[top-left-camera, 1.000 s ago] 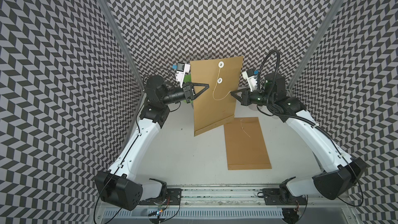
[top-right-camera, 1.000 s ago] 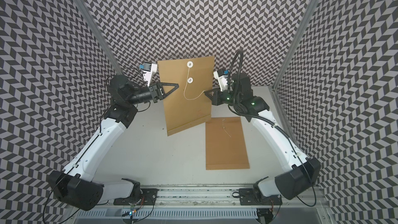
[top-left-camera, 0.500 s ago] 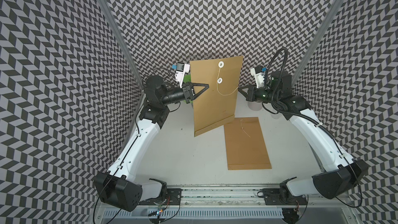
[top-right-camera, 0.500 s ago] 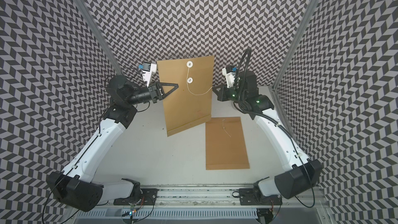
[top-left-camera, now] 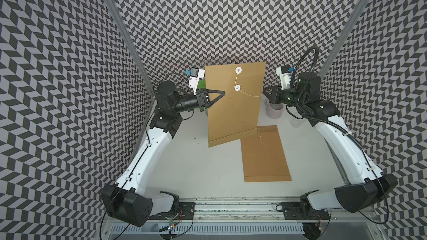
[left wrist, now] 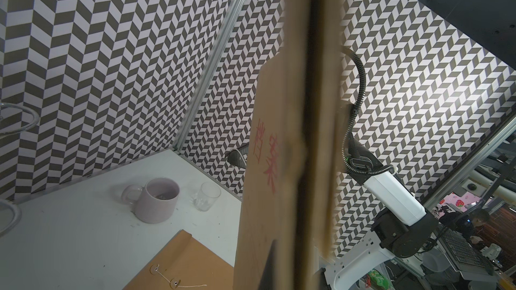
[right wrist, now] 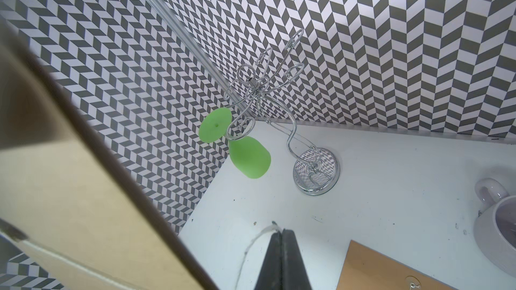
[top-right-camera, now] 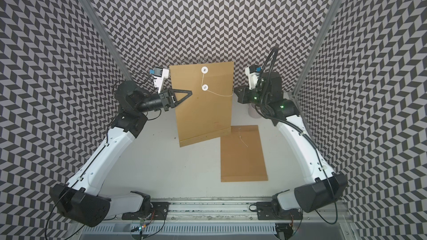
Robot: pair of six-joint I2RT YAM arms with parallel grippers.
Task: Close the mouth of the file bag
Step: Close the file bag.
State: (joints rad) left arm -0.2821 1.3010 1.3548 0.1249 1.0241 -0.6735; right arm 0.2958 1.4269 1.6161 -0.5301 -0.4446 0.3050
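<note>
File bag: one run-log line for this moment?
left gripper: shut on file bag, upright | right gripper: shut on string | string: from lower button to right gripper

White arm shells (top-left-camera: 147, 155), black joints (top-left-camera: 126, 204); ribbed black cable (left wrist: 363, 79), seemingly only on the right arm (top-left-camera: 342, 148).

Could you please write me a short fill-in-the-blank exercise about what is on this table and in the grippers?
1. The left gripper is shut on the upright file bag, and the right gripper pinches its ___.
2. A second file bag lies ___ on the table.
3. Next to the pink mug stands a clear ___.
4. The goblet hanging on the chrome rack is ___.
Missing words: string, flat, glass, green.
</note>
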